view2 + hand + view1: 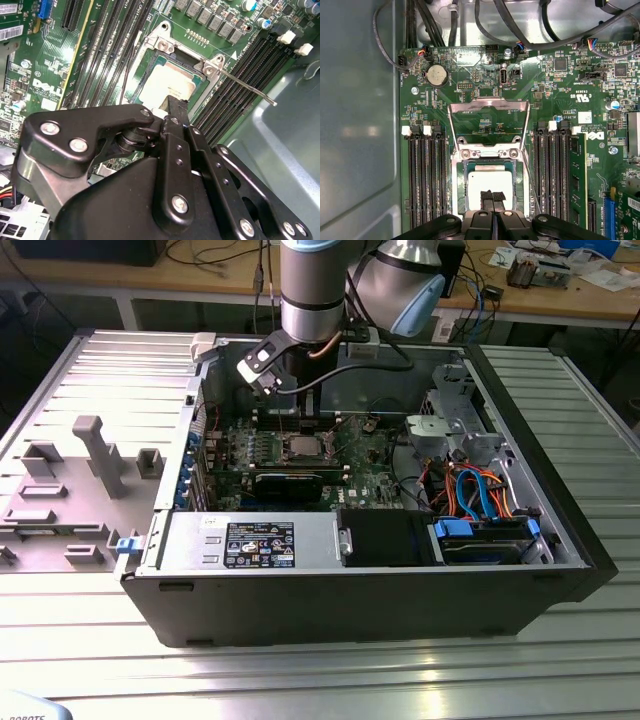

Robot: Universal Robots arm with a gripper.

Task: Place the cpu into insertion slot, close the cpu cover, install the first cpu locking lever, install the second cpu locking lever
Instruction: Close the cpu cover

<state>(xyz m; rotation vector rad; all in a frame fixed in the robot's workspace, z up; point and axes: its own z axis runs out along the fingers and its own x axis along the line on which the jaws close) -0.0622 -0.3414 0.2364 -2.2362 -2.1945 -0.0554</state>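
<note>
End effector (492, 196) fingers pinched together, holding nothing, tips right over the cpu (489, 181) sitting in the slot (466, 169), mid-frame in the exterior view; cover (489, 104) flipped open.

**Metal Slats Below, a Cluttered Bench Beyond**

I work over a table (520, 670) of long silvery metal slats, with pale patches of light glinting on its near ribs. Grey fixture blocks (95, 450) stand on it at the exterior view's left. Past its far edge runs a wooden bench (570, 305) strewn with cables (215, 255) and papers (610, 278).
</note>
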